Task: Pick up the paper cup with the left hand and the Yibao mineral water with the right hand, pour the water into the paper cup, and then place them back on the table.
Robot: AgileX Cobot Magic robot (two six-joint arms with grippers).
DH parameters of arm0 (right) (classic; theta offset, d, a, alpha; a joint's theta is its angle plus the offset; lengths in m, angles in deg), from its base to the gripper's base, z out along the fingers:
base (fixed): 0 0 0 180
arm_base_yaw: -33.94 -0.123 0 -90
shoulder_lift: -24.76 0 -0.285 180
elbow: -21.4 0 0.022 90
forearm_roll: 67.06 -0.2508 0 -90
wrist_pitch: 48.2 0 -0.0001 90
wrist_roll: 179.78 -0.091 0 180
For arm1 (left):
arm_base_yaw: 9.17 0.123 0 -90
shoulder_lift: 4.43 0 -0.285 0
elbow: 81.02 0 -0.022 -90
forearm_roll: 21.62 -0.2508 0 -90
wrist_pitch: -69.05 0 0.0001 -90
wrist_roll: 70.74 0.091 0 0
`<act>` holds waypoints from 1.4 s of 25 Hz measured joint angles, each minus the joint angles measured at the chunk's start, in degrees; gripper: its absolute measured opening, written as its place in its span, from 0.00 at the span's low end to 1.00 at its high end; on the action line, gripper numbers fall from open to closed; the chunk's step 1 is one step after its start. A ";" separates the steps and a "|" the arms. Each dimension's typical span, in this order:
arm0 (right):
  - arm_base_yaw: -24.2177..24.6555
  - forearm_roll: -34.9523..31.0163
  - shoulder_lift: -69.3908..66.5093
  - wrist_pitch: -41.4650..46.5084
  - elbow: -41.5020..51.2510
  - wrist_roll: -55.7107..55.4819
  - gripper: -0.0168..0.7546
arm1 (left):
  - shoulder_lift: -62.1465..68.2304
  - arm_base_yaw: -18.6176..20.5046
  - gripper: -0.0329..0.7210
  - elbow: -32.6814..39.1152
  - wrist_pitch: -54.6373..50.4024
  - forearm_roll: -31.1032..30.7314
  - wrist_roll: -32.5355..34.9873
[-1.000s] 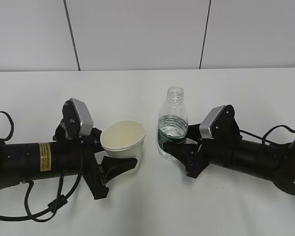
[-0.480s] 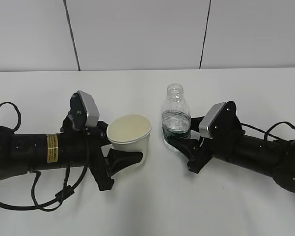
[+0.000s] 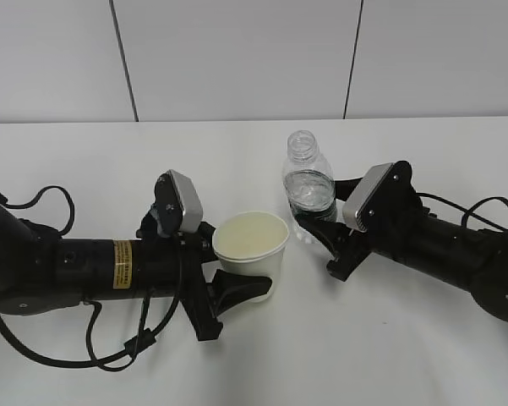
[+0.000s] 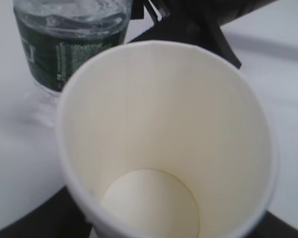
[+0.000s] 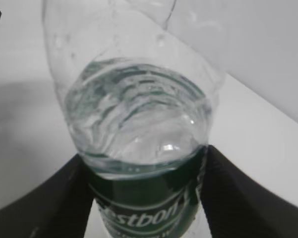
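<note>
Paper cup [image 3: 252, 244] left of Yibao mineral water [image 3: 308, 188].

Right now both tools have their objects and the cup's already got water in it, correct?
Not quite. The cup is dry and empty, as the left wrist view shows. The water is in the bottle. Both tools do hold their objects.

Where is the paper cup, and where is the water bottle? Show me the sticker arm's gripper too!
paper cup [image 3: 252, 234]: exterior view, inside wall below the rim.
water bottle [image 3: 308, 188]: exterior view, clear shoulder.
left gripper [image 3: 254, 286]: exterior view, black fingertips at the cup's base.
</note>
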 joint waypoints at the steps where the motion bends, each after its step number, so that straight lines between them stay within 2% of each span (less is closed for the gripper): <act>1: 0.00 -0.62 0.11 0.00 0.00 1.24 0.61 | 0.00 0.00 0.62 0.03 0.81 0.63 0.00; 4: 0.00 -1.91 0.70 0.04 0.00 5.33 0.61 | 0.00 0.00 0.62 -0.14 1.19 2.12 0.00; 20: 0.00 -2.92 1.36 0.16 0.00 19.54 0.61 | 0.00 0.00 0.62 -0.18 2.00 2.17 -0.12; 30: 0.00 -2.92 1.36 0.25 -1.21 21.16 0.61 | 0.00 0.00 0.62 -0.18 -0.53 0.97 0.82; 35: 0.00 -2.92 1.36 0.25 -1.21 22.60 0.61 | 0.84 0.00 0.61 -0.26 -0.05 3.43 2.64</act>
